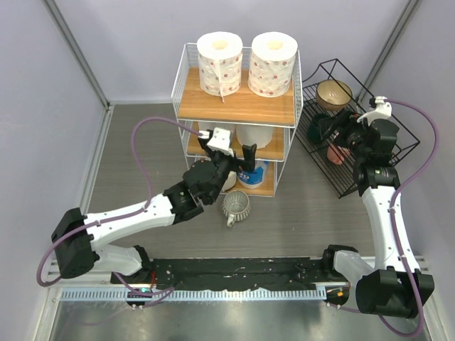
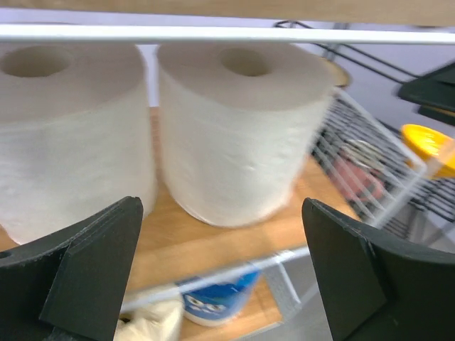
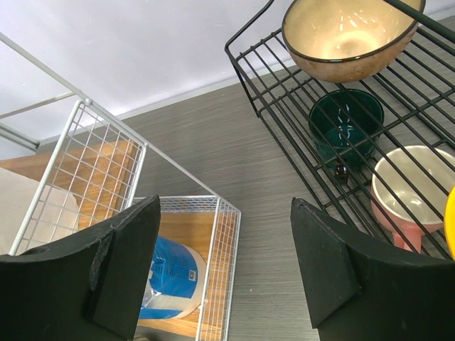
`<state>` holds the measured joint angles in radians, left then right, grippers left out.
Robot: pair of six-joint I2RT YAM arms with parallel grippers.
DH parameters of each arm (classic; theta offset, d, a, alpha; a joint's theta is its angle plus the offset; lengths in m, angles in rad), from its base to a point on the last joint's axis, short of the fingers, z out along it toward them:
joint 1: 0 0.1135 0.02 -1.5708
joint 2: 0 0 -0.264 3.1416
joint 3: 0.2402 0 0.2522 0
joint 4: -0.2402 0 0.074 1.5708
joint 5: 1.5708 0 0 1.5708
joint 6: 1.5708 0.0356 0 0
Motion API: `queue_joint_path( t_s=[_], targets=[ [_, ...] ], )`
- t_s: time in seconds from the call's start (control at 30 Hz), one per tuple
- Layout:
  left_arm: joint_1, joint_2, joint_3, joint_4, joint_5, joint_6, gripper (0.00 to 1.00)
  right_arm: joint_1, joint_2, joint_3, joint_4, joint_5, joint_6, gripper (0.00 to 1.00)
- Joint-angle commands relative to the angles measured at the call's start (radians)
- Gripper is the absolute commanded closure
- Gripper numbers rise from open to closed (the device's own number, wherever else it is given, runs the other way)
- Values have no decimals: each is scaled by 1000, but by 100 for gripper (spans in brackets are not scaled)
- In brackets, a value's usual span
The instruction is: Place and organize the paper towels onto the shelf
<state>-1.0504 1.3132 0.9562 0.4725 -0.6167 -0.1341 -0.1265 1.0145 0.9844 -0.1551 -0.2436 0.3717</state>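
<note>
The white wire shelf [image 1: 186,78] holds two red-dotted rolls [image 1: 220,64] [image 1: 272,62] on its top board. Two plain white rolls [image 2: 64,135] [image 2: 238,135] stand side by side on the middle board. The blue-wrapped roll [image 1: 256,175] stands on the bottom board; it also shows in the left wrist view [image 2: 217,302] and the right wrist view [image 3: 167,280]. A cream ragged roll [image 2: 146,323] lies beside it. My left gripper [image 1: 231,153] is open and empty at the front of the middle tier [image 2: 220,213]. My right gripper [image 1: 330,128] is open and empty, at the black rack [image 3: 225,213].
A clear glass mug [image 1: 236,206] stands on the table just in front of the shelf. A black wire rack [image 1: 321,160] at the right holds a tan bowl [image 3: 341,35], a dark green mug [image 3: 346,128] and a pink mug [image 3: 412,192]. Grey walls close in on both sides.
</note>
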Motion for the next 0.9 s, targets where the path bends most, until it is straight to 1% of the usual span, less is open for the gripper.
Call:
queue_joint_path(
  t_s=[0.0,0.07,0.13,0.2,0.27,0.37,0.4,0.43,0.47,0.5,0.53,0.57,0.6,0.63,0.67,0.7,0.73,0.77,0.8,0.83,0.87],
  targets=[
    [-115,-83,-14,-38,-35,-24,0,-5,-21,31,31,13,-5,21],
    [-169,-100,-20,-58,-77,-19,0,-5,-21,42,26,20,1,21],
    [-246,-130,-20,-101,-107,-25,0,-5,-16,65,22,26,16,21],
    [-308,-163,13,-164,-121,-32,0,-4,5,94,2,35,45,21],
    [-329,-183,51,-214,-118,-32,0,-5,22,157,-26,41,77,21],
    [-332,-215,154,-291,-109,8,0,-5,71,284,-63,56,91,21],
    [-332,-215,236,-316,-113,30,0,-4,93,324,-72,64,92,21],
    [-332,-207,283,-371,-115,94,0,-5,140,423,-89,66,87,21],
    [-329,-200,330,-392,-104,123,0,-5,172,478,-130,69,84,21],
    [-324,-193,430,-420,-88,148,0,-4,202,537,-148,72,81,21],
    [-292,-178,484,-452,-69,168,0,-4,226,648,-167,76,82,21],
    [-269,-170,534,-522,-46,168,0,-5,289,707,-200,76,84,21],
    [-237,-164,629,-549,16,163,0,-5,317,764,-218,73,88,21],
    [-171,-155,677,-581,46,150,0,-4,350,872,-234,72,91,21],
    [-130,-134,720,-642,78,143,0,-4,405,925,-266,70,96,21],
    [-91,-115,810,-675,125,142,0,-4,438,1012,-277,64,98,21],
    [-56,-100,855,-708,152,142,0,-5,461,1049,-287,55,107,21],
    [10,-62,896,-759,170,140,0,-5,507,1083,-300,47,110,21],
    [39,-45,970,-781,216,146,0,-5,525,1141,-304,37,114,21],
    [73,-25,1010,-799,244,149,0,-5,542,1164,-305,26,119,21],
    [140,-3,1047,-819,270,148,0,-5,562,1189,-308,11,124,21]
  ],
)
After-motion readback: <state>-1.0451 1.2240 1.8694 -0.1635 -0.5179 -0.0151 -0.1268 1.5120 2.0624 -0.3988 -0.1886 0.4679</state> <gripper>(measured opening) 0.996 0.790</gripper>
